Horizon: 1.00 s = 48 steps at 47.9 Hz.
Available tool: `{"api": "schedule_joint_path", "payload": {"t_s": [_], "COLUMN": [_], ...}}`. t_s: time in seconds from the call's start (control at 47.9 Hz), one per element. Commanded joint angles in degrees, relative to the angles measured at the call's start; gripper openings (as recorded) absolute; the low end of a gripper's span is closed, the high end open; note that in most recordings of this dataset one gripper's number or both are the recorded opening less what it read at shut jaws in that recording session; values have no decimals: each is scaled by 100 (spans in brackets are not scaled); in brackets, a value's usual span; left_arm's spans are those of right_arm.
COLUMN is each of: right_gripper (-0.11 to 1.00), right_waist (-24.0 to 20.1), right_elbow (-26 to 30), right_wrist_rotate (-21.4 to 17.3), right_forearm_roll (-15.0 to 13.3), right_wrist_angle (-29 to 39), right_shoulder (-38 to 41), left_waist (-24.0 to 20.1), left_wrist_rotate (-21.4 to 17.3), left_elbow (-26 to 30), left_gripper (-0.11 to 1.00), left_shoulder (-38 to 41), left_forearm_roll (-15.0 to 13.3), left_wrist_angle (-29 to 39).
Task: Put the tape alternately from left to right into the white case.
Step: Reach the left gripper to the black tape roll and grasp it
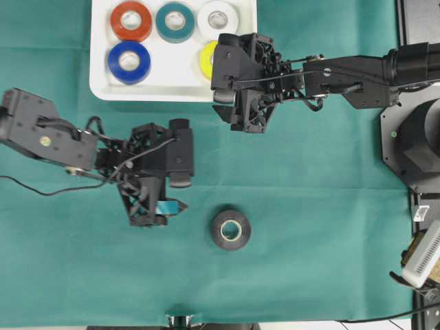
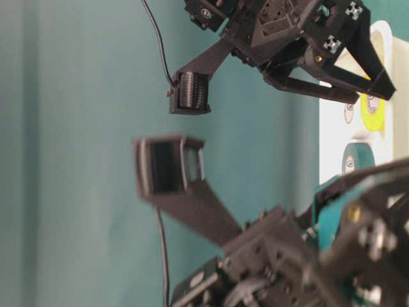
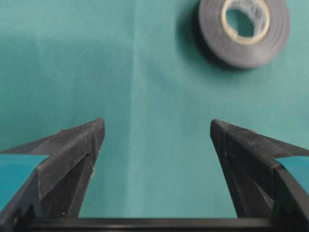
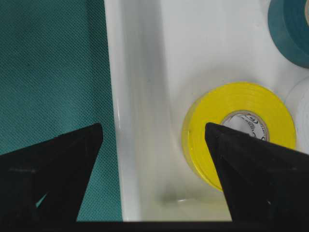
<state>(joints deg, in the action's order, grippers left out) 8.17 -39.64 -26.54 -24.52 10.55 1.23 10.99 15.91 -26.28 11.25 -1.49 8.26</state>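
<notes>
Item, nearest the front edge: one black roll of plastic tape with a pale cardboard core [image 1: 230,229], lying flat on the green cloth-covered table [image 1: 323,227], alone and well apart from the tray. In the left wrist view the same roll [image 3: 244,30] sits ahead of the tool and off to one side, not between the tips.

Item, just beside it: left tool [image 1: 177,194], black, fingers spread wide and empty, hovering over bare cloth short of the black roll.

Item, mid-table: right tool [image 1: 221,81], black, jaws wide and empty, straddling the near rim of the tray; one finger over cloth, the other over the yellow roll [image 4: 239,133].

Item, farthest: shallow white rectangular plastic case with raised rim [image 1: 100,86], holding five rolls lying flat: red [image 1: 131,20], teal [image 1: 174,21] and white [image 1: 218,19] in the back row, blue [image 1: 129,62] and yellow [image 1: 206,60] in the front row. The middle front place stands vacant.

Step in hand, by judgement: the yellow roll appears delivered; the black roll is the last one out, and falls to the left tool. Next move calls for centring the spread fingers over the black roll, lowering and closing on it, then carrying it to the vacant front-middle place.
</notes>
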Motion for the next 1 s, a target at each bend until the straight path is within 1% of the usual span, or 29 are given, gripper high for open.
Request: {"api": "schedule_joint_path", "payload": {"t_s": [0.0, 0.23, 0.292, 0.605, 0.689, 0.751, 0.898, 0.981], "right_gripper": [79, 79, 79, 79, 79, 79, 79, 79], "right_waist": [-9, -9, -9, -9, -18, -18, -18, -9], "right_elbow": [53, 53, 53, 53, 44, 35, 18, 0], "right_wrist_rotate": [9, 9, 9, 0, 0, 0, -9, -9], "right_forearm_roll": [-26, -26, -26, -26, -35, -26, -26, -26], "right_wrist_angle": [-44, -44, -44, -44, -44, -44, -44, -44], "right_shoulder": [-158, -158, -158, -158, -158, -158, -158, -158], "left_waist": [62, 176, 220, 299, 299, 299, 290, 281], "left_wrist_rotate": [220, 677, 870, 1617, 1898, 2030, 2127, 2145], "left_elbow": [316, 756, 949, 1714, 1907, 2057, 2373, 2505], "left_gripper": [100, 100, 100, 100, 100, 100, 100, 100], "left_shoulder": [18, 290, 422, 940, 1081, 1178, 1406, 1503], "left_forearm_roll": [-9, -9, -9, -9, -9, 9, 18, 26], "left_wrist_angle": [0, 18, 70, 677, 923, 1099, 1538, 1670]}}
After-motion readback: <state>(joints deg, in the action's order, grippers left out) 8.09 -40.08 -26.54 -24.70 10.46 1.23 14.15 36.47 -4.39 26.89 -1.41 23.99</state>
